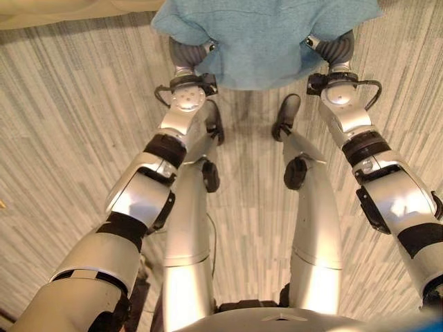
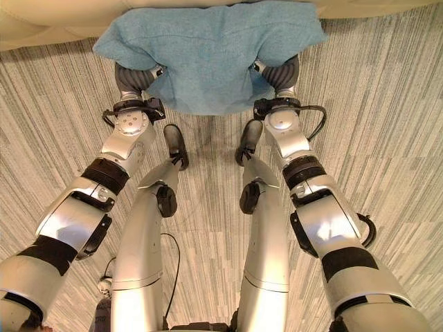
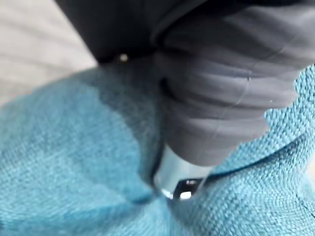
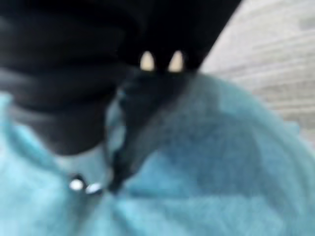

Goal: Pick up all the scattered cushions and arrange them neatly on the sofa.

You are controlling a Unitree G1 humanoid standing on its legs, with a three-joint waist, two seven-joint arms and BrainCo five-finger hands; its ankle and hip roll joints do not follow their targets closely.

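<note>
Our left hand (image 2: 135, 77) shows as a dark ribbed cover at the left edge of the blue cushion (image 2: 208, 52), its fingers buried beneath the fabric, so we cannot tell whether they are apart or curled. In the left wrist view the same cover presses into the woven blue cloth (image 3: 74, 162), and a silver finger base (image 3: 179, 179) sinks into a fold of it.

The cushion spans the gap between our two arms, raised above the striped grey carpet (image 2: 55, 124), which shows beneath its near edge. Its far edge meets the pale sofa (image 2: 41, 24) that runs across the top of the head views; whether the cushion rests on the sofa or only overlaps it from this angle, we cannot tell. The cloth sags slightly in the middle and bunches at both ends where our wrists meet it.

Our right hand (image 2: 280, 72) mirrors the left at the cushion's right edge, dark cover against the fabric, fingers hidden under it, their state likewise impossible to read. The right wrist view shows the cover pushed into the blue cloth (image 4: 221, 162), with carpet (image 4: 275, 49) beyond.
</note>
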